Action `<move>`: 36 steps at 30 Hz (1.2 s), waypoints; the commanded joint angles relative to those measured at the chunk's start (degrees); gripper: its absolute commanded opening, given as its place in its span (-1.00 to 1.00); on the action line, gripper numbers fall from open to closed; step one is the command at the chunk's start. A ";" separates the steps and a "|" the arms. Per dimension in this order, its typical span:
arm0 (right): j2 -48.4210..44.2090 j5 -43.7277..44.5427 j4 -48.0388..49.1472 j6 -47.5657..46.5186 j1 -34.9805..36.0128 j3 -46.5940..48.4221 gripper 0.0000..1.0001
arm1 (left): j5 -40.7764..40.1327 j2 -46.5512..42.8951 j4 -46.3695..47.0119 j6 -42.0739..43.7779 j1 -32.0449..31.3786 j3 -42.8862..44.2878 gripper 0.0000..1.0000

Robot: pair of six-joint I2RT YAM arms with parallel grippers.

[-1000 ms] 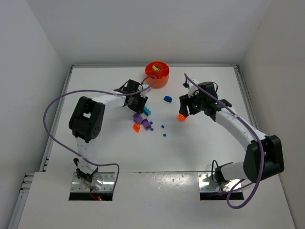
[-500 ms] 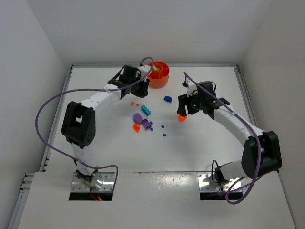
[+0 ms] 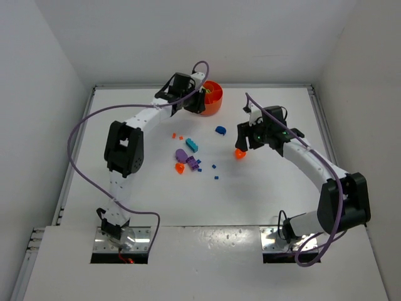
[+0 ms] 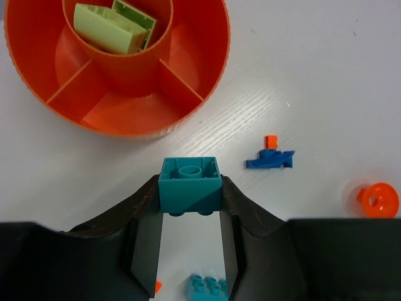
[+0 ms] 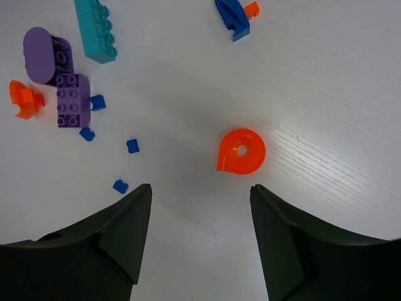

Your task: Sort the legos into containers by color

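My left gripper is shut on a cyan lego brick, held just short of the near rim of the round orange dish. Lime green pieces lie in the dish's centre compartment; the outer compartments that show hold nothing. From above, the left gripper sits beside the dish. My right gripper is open above the table, with a round orange piece just beyond its fingertips. In the top view the right gripper hovers by that piece.
A loose pile lies mid-table: a long cyan brick, purple pieces, an orange bit, tiny blue squares. A blue piece with a small orange square lies in front of the dish.
My left arm has swung from the pile up to the dish, carrying the cyan brick. The right arm has hardly moved.
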 commanded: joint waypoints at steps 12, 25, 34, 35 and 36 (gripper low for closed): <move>-0.28 -1.33 2.44 0.73 -1.49 -0.42 0.29 | -1.62 5.30 0.76 -1.78 0.77 10.83 -0.30; 0.24 -1.87 2.44 0.73 -2.54 -0.42 0.32 | -3.83 8.72 0.76 -1.78 0.77 13.99 -0.13; -0.28 -2.39 2.44 0.73 -3.07 -0.95 0.32 | -6.99 10.57 1.28 -0.63 0.77 17.95 0.22; -0.28 -2.39 2.44 0.73 -3.07 -0.95 0.32 | -7.51 10.57 1.28 -0.63 0.77 17.95 0.28; -0.28 -2.39 2.44 0.73 -3.07 -0.95 0.32 | -7.52 10.57 1.28 -0.63 0.77 17.95 0.38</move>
